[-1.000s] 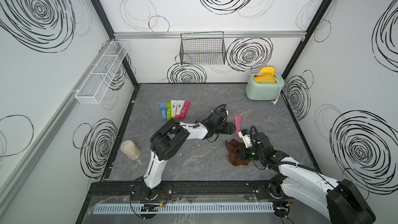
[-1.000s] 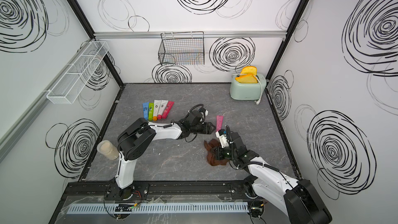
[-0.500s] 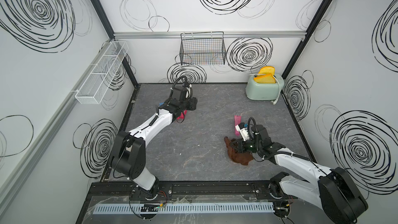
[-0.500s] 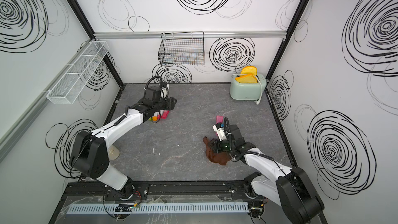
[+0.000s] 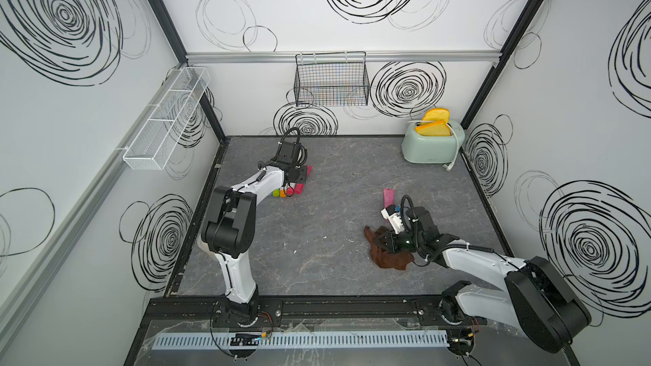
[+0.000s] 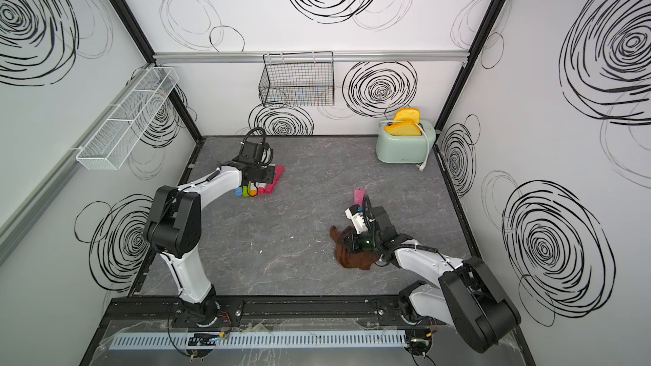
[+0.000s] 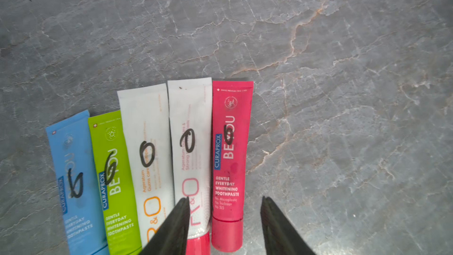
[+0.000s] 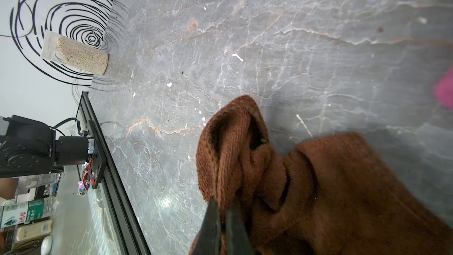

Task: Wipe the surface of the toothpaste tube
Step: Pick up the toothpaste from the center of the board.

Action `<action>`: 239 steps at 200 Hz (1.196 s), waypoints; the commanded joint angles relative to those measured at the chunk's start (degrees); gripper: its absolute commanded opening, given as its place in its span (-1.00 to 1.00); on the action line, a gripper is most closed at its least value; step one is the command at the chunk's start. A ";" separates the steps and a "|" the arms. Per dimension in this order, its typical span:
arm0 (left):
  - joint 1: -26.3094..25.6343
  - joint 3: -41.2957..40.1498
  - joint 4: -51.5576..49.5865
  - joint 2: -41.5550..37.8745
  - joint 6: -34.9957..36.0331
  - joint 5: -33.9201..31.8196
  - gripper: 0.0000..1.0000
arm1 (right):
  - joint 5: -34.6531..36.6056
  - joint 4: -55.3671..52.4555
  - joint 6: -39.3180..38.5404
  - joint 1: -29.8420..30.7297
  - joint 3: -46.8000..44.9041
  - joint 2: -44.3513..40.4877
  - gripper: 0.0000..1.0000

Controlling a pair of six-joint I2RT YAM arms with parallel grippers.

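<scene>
Here the left gripper (image 7: 224,198) hangs over a row of five toothpaste tubes (image 7: 152,168) with its jaws apart and nothing held between them. In the left wrist view one black fingertip (image 7: 182,207) overlaps the white tube with the red cap (image 7: 191,123). The other stands over the bare table (image 7: 343,94), and the red tube (image 7: 231,148) lies in the gap between the two. Whether a tip touches any tube cannot be told. Further along the row come a white tube with orange print (image 7: 144,118), a green tube (image 7: 115,192) and a blue tube (image 7: 73,148). All five lie flat, side by side, each with a black pen scrawl on it. In both top views this row sits in the upper left part of the table, mostly hidden under the left arm (image 5: 260,181). Only the coloured caps (image 6: 250,191) and an edge of the red tube show there.

A separate pink tube (image 5: 388,196) lies flat right of centre, well apart from the row and just beyond the right arm's wrist. The right gripper (image 8: 223,202) is clenched on a fold of the brown cloth (image 8: 318,192), which bunches up from the table. In the top views the cloth sits lower right of centre, near the pink tube, and the wrist hides the space between them. A mint toaster (image 5: 428,147) with yellow slices stands in the upper right corner of the table
</scene>
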 commanded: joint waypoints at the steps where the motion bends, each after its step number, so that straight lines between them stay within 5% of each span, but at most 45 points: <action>1: -0.02 1.95 -1.08 2.37 1.36 0.47 0.04 | 0.26 1.74 -0.90 0.53 -0.98 0.53 -1.00; 73: -1.06 2.30 -4.34 4.69 0.40 -0.69 -0.17 | 1.43 1.73 -0.94 1.04 -0.87 0.69 -1.00; 239: -3.85 4.05 -8.51 10.21 -1.19 0.55 -0.08 | 1.62 1.91 -0.94 1.21 -1.03 0.19 -1.00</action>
